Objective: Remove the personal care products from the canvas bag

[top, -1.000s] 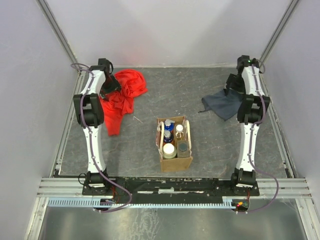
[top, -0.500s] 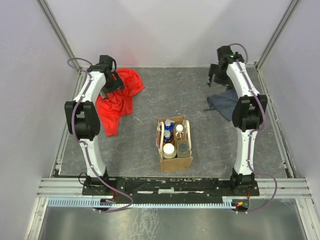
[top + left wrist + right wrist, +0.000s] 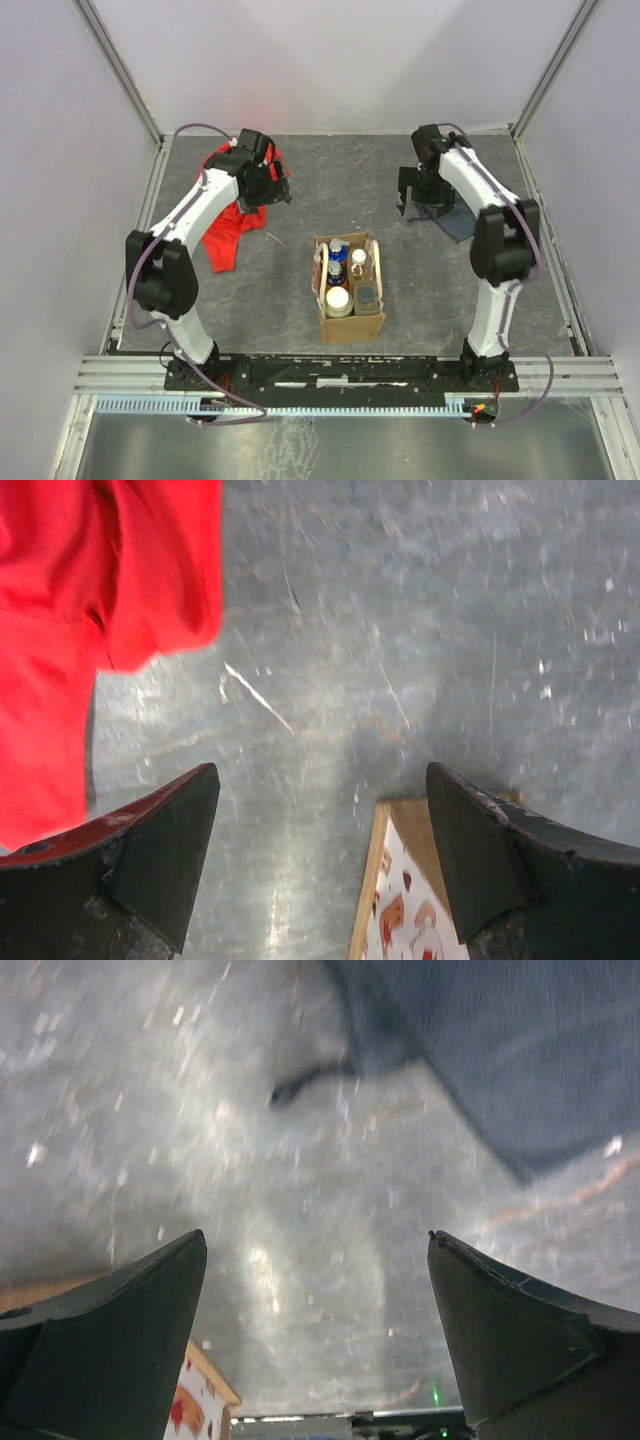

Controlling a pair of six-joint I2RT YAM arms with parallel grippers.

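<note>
The canvas bag (image 3: pixel 352 328) stands open in the middle of the table. It holds the personal care products: two blue bottles with white tops (image 3: pixel 338 249), a slim amber one (image 3: pixel 359 260), a beige white-capped one (image 3: pixel 339 299) and a squarish dark-capped one (image 3: pixel 367 297). My left gripper (image 3: pixel 276 192) is open and empty, above the table behind and left of the bag; the bag's corner (image 3: pixel 398 880) shows in the left wrist view by the right finger. My right gripper (image 3: pixel 412 202) is open and empty, behind and right of the bag, whose corner (image 3: pixel 200 1400) shows low in the right wrist view.
A red cloth (image 3: pixel 228 225) lies at the back left and also shows in the left wrist view (image 3: pixel 90 600). A dark blue-grey cloth (image 3: pixel 452 218) lies at the back right and also shows in the right wrist view (image 3: pixel 520 1050). Walls close in the table on three sides.
Both arms have swung inward from the back corners toward the table's middle. The left gripper came off the red cloth, the right gripper off the dark cloth. The bag has not moved.
</note>
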